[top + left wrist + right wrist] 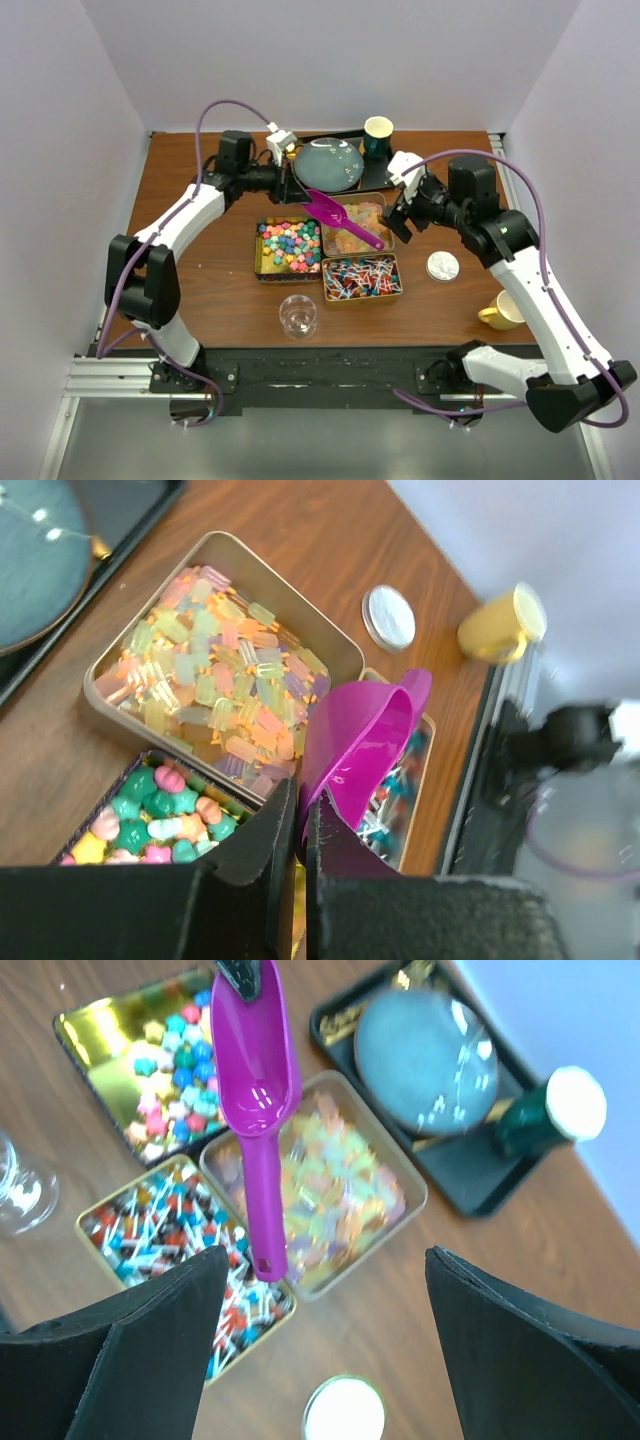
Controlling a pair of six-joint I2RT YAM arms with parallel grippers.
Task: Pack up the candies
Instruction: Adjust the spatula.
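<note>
Three open tins hold the candies: multicoloured stars [290, 247], pale gummies [358, 222] and red-blue-white wrapped pieces [362, 278]. They also show in the left wrist view: gummies [215, 680], stars [150, 820], wrapped pieces [395, 790]. My left gripper [296, 191] [300, 830] is shut on the bowl rim of the purple scoop [345, 222] [360, 730], holding it above the tins. In the right wrist view the scoop [255, 1080] looks empty and its handle points toward my right gripper [400, 215] [325, 1340]. That gripper is open and empty, just beyond the handle's end.
A clear glass [298, 315] stands near the front, below the tins. A white round lid [442, 265] and a yellow mug [503, 312] sit on the right. A teal plate [328, 163] on a black tray and a green cup [378, 135] are at the back.
</note>
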